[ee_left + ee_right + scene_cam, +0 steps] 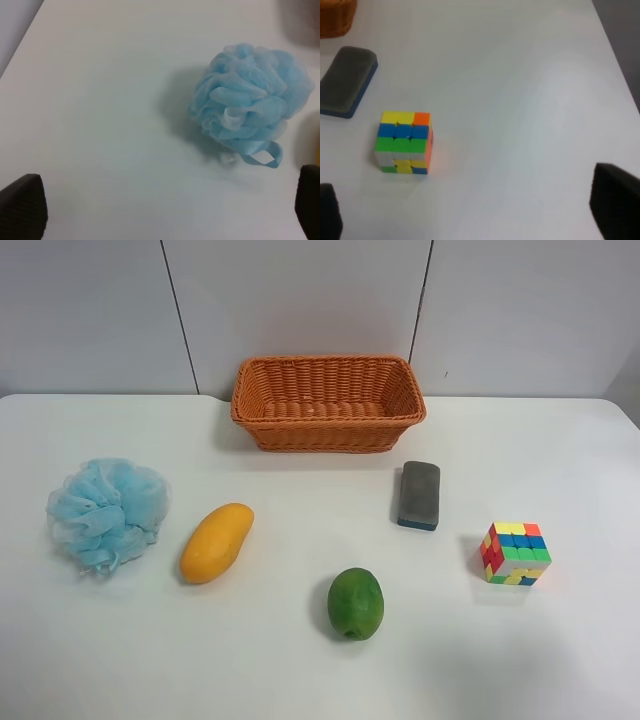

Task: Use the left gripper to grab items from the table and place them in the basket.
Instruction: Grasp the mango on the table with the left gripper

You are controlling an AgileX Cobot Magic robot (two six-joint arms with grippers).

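The wicker basket (325,433) stands empty at the back middle of the white table (290,675). On the table lie a light-blue pouf (107,512), a mango (216,542), a green fruit (355,603), a grey eraser (418,495) and a puzzle cube (514,552). No arm shows in the exterior high view. My left gripper (165,210) is open and empty, with the pouf (250,95) ahead of it and apart from it. My right gripper (472,210) is open and empty, near the cube (404,142) and the eraser (345,80).
A grey panelled wall rises behind the table. The table's edge shows in the left wrist view (20,42) and in the right wrist view (615,50). A corner of the basket (335,17) shows in the right wrist view.
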